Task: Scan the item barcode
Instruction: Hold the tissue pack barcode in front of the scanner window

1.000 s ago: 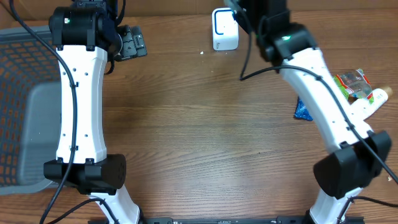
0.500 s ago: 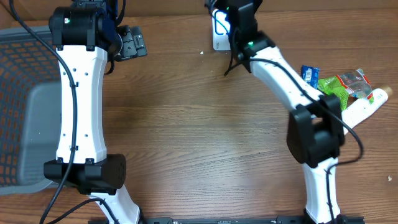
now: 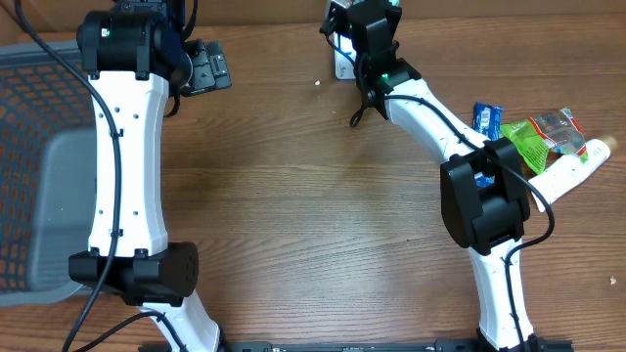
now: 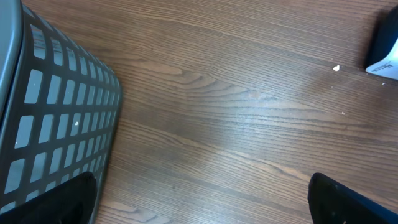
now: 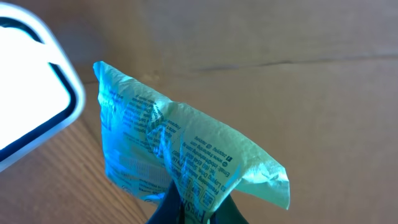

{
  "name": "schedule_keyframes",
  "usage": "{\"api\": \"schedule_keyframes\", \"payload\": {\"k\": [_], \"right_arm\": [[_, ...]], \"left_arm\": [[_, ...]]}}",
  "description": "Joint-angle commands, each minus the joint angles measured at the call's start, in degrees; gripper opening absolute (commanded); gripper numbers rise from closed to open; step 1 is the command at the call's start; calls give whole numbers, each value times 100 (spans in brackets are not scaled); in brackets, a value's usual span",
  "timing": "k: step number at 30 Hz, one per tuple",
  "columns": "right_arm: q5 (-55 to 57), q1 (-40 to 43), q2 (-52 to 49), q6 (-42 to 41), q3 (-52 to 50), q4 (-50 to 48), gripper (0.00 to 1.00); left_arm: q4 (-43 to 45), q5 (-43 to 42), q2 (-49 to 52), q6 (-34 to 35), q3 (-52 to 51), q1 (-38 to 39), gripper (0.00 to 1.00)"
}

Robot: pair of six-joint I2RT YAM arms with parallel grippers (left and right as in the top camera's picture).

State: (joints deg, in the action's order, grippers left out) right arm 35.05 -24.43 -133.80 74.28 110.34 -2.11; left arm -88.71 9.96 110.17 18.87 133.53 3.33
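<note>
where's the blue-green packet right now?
Right wrist view: the blue-green packet is pinched in the right pincer, held up beside the white scanner, which fills that frame's left edge.

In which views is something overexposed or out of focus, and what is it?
Right wrist: the scanner face is blown out to plain white, and the packet looks tinted cyan. Left wrist: the fingertips are dark, blurred shapes, while the table grain is sharp.
</note>
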Motion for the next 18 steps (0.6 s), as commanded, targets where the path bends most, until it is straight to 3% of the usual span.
{"api": "schedule_keyframes", "payload": {"k": [1,18], "right_arm": [[-74,-61,101,96,92,46,4],[-164,-63,-42,76,92,-74,4]], "left_arm": [[9,72,9,-90,0,7,100],[9,72,9,-90,0,7,100]]}}
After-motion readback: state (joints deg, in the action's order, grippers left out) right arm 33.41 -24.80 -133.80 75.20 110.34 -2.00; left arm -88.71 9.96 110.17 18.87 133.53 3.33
